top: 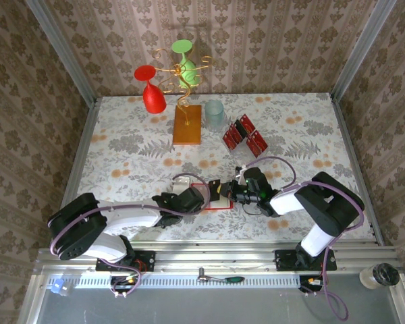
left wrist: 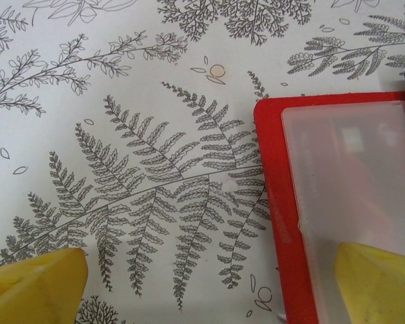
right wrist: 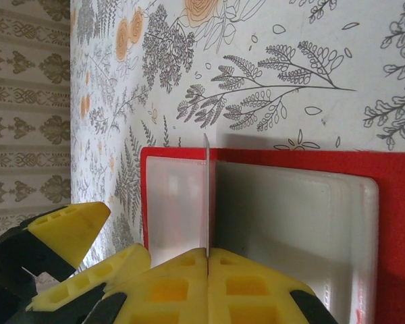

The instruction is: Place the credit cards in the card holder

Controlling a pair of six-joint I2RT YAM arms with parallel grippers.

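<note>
Top external view shows the small red rectangular credit cards with dark stripes (top: 244,137) in a tilted group at the far side of the flowered table (top: 121,155), well apart from me. The flat red card holder with a pale inside (top: 218,200) lies open near the front edge, between my two arms. So I judge the task is at its beginning. The holder is opened, but I cannot make out any card in it, and the cards at the back all wait to be carried.

My left jaws are released and stand wide, low over the table. One yellow finger (left wrist: 37,287) is above the fern pattern and the other is above the pale pocket of the holder.

My right jaws are clenched on a thin black card (right wrist: 206,196) which stands upright over the open holder. I see it edge-on. Both arms reach inward and meet at the holder.
</note>
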